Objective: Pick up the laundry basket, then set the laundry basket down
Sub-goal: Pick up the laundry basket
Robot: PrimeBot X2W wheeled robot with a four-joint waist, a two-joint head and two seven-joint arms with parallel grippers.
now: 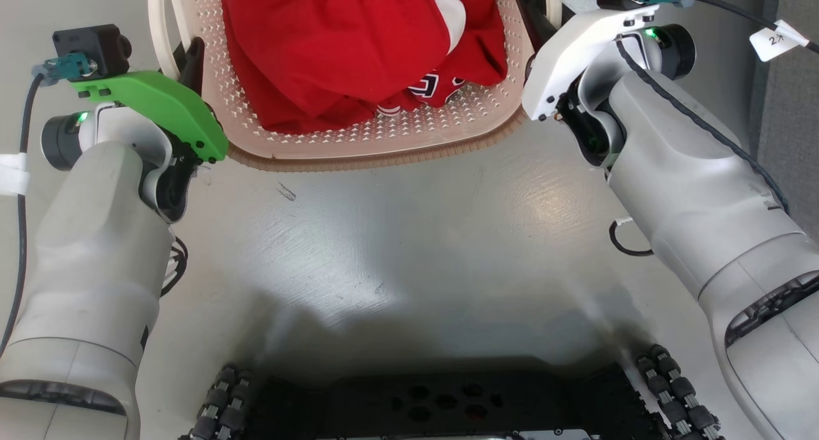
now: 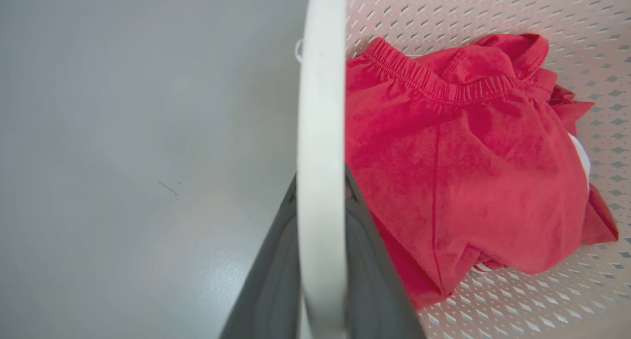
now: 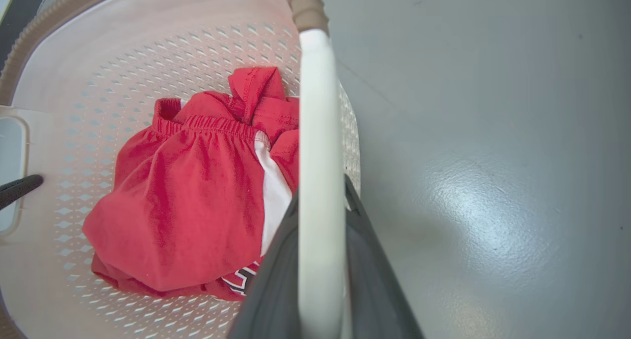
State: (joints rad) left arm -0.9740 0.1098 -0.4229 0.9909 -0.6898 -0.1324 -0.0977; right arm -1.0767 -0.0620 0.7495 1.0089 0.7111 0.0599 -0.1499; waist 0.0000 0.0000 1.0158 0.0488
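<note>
The left gripper (image 2: 320,184) pinches the left handle (image 2: 320,97) of the laundry basket (image 1: 384,142). In the left wrist view its two dark fingers (image 2: 268,275) press against either side of the white loop, which runs straight up between them. The right gripper (image 3: 321,188) grips the same way on the opposite side, with its fingers (image 3: 369,280) pressed to both faces of the right handle (image 3: 318,107). That white loop meets the basket's brown woven-look rim (image 3: 305,4) at the top of the right wrist view.

The basket is cream-white perforated plastic. In the head view it sits between the two grippers at top centre, straight ahead of the robot, with its far part cut off by the top edge. Whether its base rests on the floor (image 1: 397,248) or hangs above it cannot be told. Inside lies a bundle of red clothing (image 1: 345,50) with a white stripe and some dark lettering, covering most of the basket's bottom.

Further out, the left wrist carries a green cover (image 1: 160,104) and a small black camera (image 1: 89,43), and the right wrist carries a white cover (image 1: 576,43). Pale grey forearms run down to the lower corners of the head view. A cable with a white tag (image 1: 775,40) passes near the right wrist. The floor is smooth, glossy grey with a small dark scuff (image 1: 286,192). The robot's black base (image 1: 441,401) and roller wheels (image 1: 672,379) lie along the bottom edge.
</note>
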